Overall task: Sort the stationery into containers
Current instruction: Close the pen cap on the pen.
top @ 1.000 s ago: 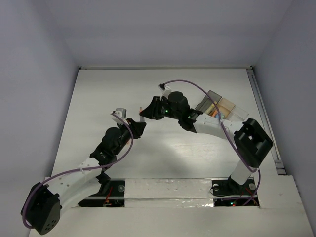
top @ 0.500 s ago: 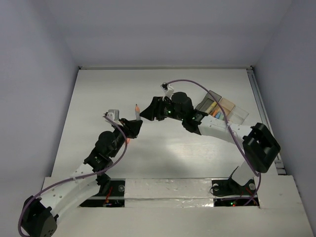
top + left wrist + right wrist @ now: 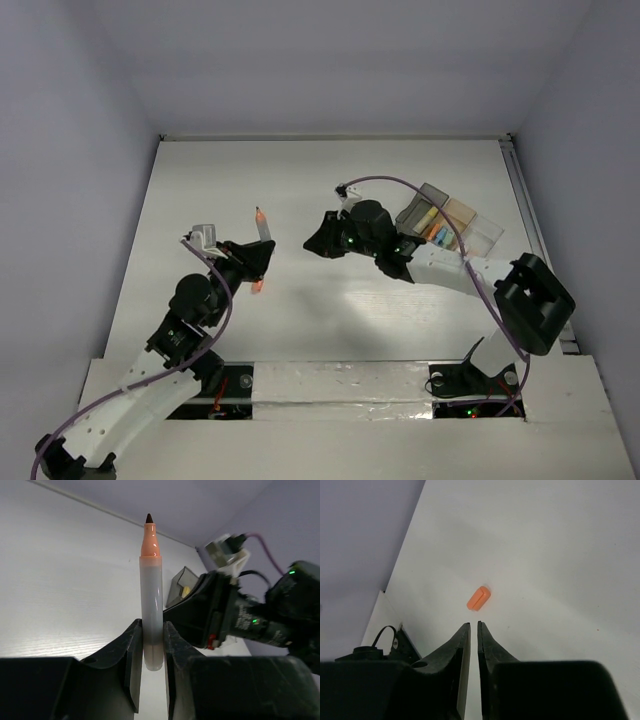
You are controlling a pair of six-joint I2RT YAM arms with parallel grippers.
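My left gripper [image 3: 258, 258] is shut on an uncapped marker [image 3: 264, 226] with a grey barrel, an orange neck and a dark tip. It holds the marker upright above the table; the left wrist view shows the barrel [image 3: 151, 605] clamped between the jaws of the left gripper [image 3: 152, 630]. A small orange cap [image 3: 258, 287] lies on the table below it and also shows in the right wrist view [image 3: 478, 598]. My right gripper [image 3: 313, 243] [image 3: 474, 625] is shut and empty, well above the cap and off to its right. The joined transparent bins [image 3: 450, 218] at the right hold several coloured pieces.
The right arm's forearm and purple cable [image 3: 400, 185] lie between the marker and the bins. In the left wrist view the right arm's black wrist [image 3: 240, 617] fills the right side, with a dark bin [image 3: 181, 584] behind it. White walls enclose the table.
My left gripper has drawn back to the left with the marker. My right gripper has moved away from the marker's tip, to the right. The orange cap now lies on the table.
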